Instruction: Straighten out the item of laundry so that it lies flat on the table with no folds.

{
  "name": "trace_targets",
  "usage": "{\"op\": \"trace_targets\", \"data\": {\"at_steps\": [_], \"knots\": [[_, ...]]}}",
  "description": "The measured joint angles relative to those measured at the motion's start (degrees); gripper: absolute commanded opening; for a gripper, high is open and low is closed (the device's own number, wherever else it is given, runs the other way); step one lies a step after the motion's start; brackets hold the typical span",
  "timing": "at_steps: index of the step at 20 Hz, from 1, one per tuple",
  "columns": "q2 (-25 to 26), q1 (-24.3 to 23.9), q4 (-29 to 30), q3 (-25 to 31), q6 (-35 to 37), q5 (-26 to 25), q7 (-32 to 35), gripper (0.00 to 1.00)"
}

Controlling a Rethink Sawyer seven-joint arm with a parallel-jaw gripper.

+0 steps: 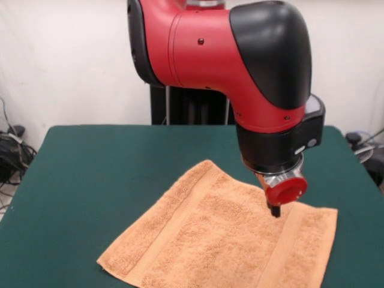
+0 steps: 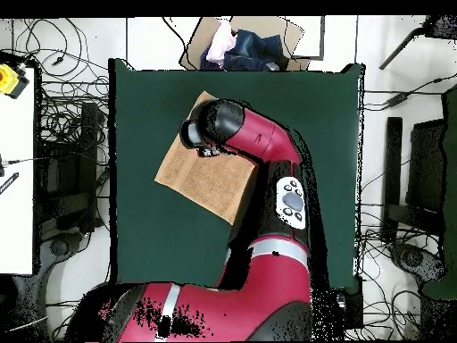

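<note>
The light orange-tan terry towel [image 1: 222,246] lies spread on the dark green table [image 1: 96,174], turned at an angle, with flat woven bands near two ends. It looks mostly flat, and its near part runs off the bottom of the front view. In the overhead view the towel [image 2: 201,179] sits in the table's [image 2: 152,241] upper middle, partly hidden under the arm. My gripper [image 1: 275,211] hangs below the red end cap and touches or nearly touches the towel near its far right edge. In the overhead view the arm's head hides the gripper.
The red and black arm [image 2: 268,205] reaches from the base across the table. A cardboard box with clothes [image 2: 245,45] stands beyond the table's top edge in the overhead view. Cables and stands [image 2: 67,161] lie on the floor around the table.
</note>
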Motion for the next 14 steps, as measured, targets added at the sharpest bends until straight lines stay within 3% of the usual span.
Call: {"op": "trace_targets", "data": {"at_steps": [14], "knots": [[2.51, 1.15, -4.50, -2.84, 1.41, -0.11, 0.00, 0.00]]}}
